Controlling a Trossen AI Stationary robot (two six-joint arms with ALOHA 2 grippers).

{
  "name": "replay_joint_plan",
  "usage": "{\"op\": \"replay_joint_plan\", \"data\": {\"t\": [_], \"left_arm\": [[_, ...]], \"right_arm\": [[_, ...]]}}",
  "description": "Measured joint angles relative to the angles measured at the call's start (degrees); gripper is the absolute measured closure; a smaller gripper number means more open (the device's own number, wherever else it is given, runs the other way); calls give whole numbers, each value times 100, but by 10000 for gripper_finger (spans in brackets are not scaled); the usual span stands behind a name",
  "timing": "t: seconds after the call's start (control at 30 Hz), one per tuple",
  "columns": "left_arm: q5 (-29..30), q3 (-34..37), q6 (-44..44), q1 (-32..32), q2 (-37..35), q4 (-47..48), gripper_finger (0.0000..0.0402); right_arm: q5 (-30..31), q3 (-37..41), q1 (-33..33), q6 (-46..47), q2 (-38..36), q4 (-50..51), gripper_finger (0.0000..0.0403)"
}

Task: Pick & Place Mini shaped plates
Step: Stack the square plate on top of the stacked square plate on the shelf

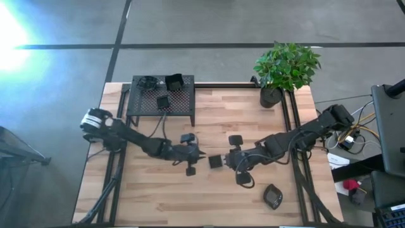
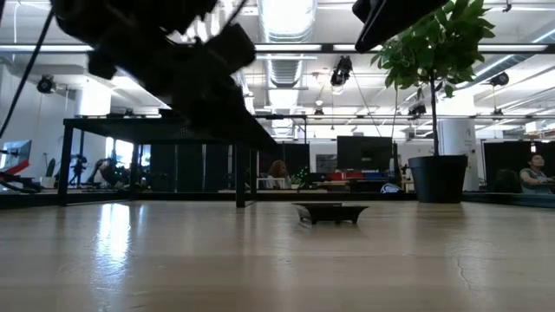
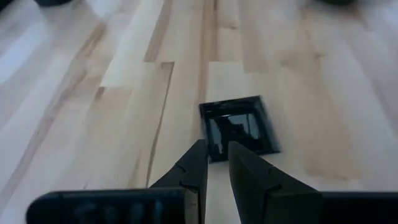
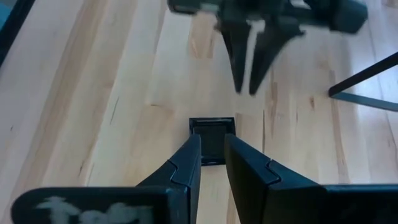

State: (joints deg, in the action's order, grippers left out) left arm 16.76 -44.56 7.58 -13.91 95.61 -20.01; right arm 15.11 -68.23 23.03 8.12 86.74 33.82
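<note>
In the middle of the light wooden plank worktop, one small glossy black square plate lies flat, and both arms point at it from opposite sides. The left gripper sits just short of the plate's edge. Its jaws are only a narrow slit apart and there is nothing between them. The right gripper comes in from the other side. Its jaws are also just slightly parted, and the plate's near rim shows in the gap. The tips are well above that rim, and they do not pinch it. The plate looks to be resting on the wood.

Other mini black plates are scattered around the pair. A rounded dark dish lies well apart, toward the near right edge.

On the black perforated metal stand at the far left, I see a larger square black dish and a smaller one. A leafy green plant in a black pot stands at the far right corner.
</note>
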Motion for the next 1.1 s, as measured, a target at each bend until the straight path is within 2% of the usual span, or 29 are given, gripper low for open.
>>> {"op": "replay_joint_plan", "data": {"t": [0.13, 0.33, 0.5, 1.1], "left_arm": [[-142, -329, 67, 179, 423, -14, 342], [-351, -676, 629, 407, 883, 3, 342], [-962, -788, 869, 570, 1080, 2, 342], [-972, -784, 1095, 658, 1445, -210, 342]], "right_arm": [[-2, 21, 0, -33, 0, 7, 333], [-2, 130, 0, -6, 0, -3, 335], [-7, 175, 0, 65, 0, 4, 336], [-4, 192, -2, 91, 0, -11, 339]]}}
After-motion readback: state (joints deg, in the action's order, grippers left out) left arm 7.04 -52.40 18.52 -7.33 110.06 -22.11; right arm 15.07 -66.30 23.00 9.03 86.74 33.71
